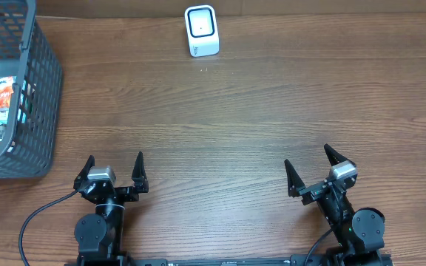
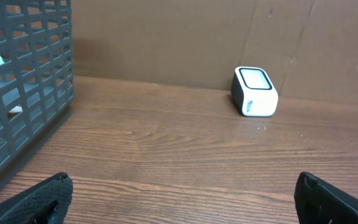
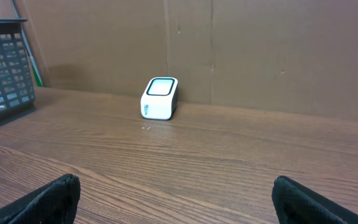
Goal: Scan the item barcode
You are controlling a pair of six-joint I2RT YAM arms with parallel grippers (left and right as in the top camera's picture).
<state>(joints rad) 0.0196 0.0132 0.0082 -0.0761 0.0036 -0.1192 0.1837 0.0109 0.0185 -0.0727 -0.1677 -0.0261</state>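
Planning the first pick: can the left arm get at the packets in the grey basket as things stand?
Probably yes. The left gripper is open, nothing stands between it and the basket, and the packets lie under its open top, reachable over the wall.

Matt wood-grain table (image 1: pixel 235 125), grey plastic mesh basket (image 1: pixel 39 89), glossy white plastic scanner (image 1: pixel 201 31).

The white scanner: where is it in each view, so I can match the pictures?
Overhead: scanner at top centre, toward the far edge.
Left wrist: scanner right of centre, upper half.
Right wrist: scanner left of centre, upper half.
Shared landmark: gray basket, on the left in all three.
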